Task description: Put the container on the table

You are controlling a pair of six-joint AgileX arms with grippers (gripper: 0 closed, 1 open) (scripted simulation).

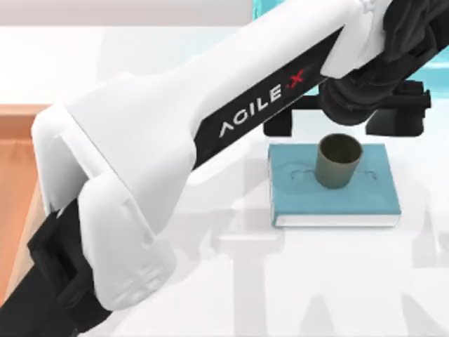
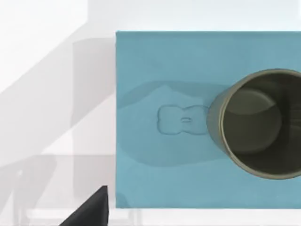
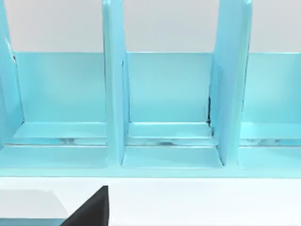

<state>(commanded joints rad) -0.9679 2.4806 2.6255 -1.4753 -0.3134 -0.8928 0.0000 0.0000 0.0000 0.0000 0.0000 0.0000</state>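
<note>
The container [image 1: 339, 161] is a small olive-brown cup standing upright on a teal book [image 1: 295, 200], which lies on the white table [image 1: 316, 281]. My left arm reaches across from the lower left. Its black gripper [image 1: 340, 125] hangs open just behind and above the cup, holding nothing. In the left wrist view the container [image 2: 258, 123] shows its dark hollow from above on the book [image 2: 155, 70], with one dark fingertip [image 2: 91, 212] off the book's edge. The right wrist view has a dark fingertip [image 3: 91, 209] of my right gripper facing the shelf unit.
An orange wooden tray [image 1: 17, 175] lies at the table's left edge. A light-blue shelf unit [image 3: 164, 94] with upright dividers stands at the back right [image 1: 263, 10]. White table surface lies open in front of the book.
</note>
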